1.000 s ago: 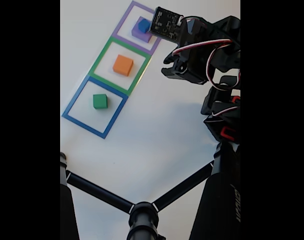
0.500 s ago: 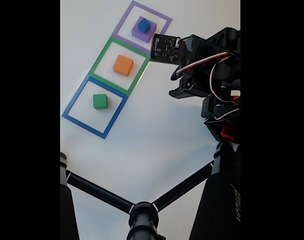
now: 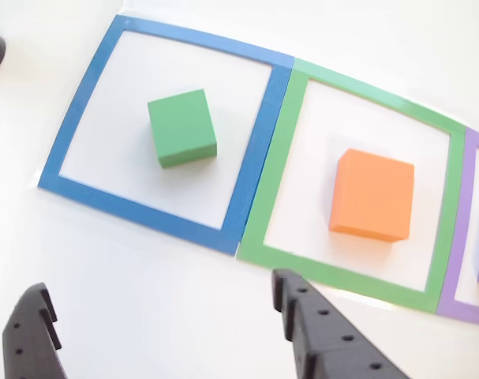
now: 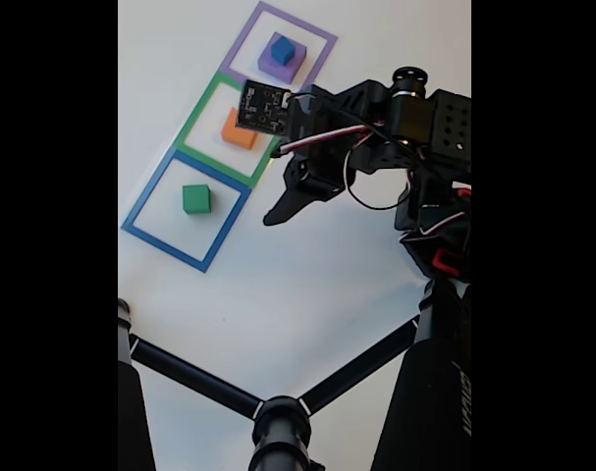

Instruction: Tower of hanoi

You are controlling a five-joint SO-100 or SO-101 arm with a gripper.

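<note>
— Left to right in the other view, what do we see?
— A green block (image 3: 182, 128) in the blue outline (image 3: 72, 125), then an orange block (image 3: 372, 195) in the green outline (image 3: 274, 181). The gripper (image 3: 164, 316) is spread wide and empty, lower frame.
— And the fixed view?
— There the arm (image 4: 376, 123) covers part of the orange block; a blue cube (image 4: 282, 49) sits atop the purple block (image 4: 271, 66), upper centre.
</note>
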